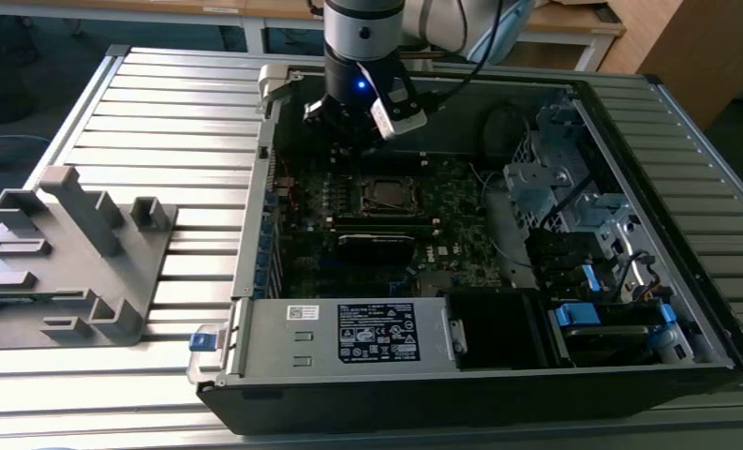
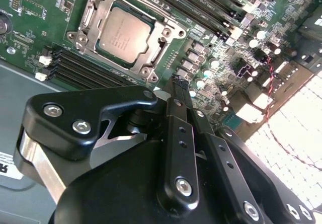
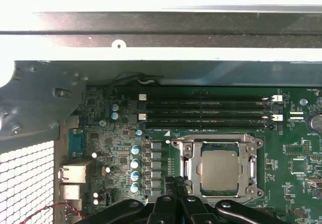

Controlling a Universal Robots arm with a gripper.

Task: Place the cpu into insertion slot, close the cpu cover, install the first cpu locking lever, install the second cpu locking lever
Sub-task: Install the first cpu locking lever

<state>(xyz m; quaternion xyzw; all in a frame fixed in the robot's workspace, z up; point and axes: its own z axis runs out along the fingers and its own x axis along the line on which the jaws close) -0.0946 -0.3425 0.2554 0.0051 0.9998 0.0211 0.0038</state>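
Slatted metal surface [image 1: 158, 103] carries an open computer case [image 1: 471, 380], empty fingers [image 2: 180, 90] clenched near the cpu [image 2: 123, 32], framed by the cpu cover [image 2: 86, 20].

The grey ribbed desk [image 1: 146, 103] is stretching right across the exterior view, its long metal slats running side to side and catching soft, even light. Behind it, along the far edge, a wooden table [image 1: 572, 19] is sitting on white legs [image 1: 587, 54], and a second wooden tabletop [image 1: 158, 6] is peeking in towards the exterior view's left. Over on the exterior view's right, a tall wooden panel [image 1: 690, 42] is standing just past the desk's corner. Dark blue-grey floor [image 1: 34, 66] is showing beyond the desk on the exterior view's left, lying in shadow.
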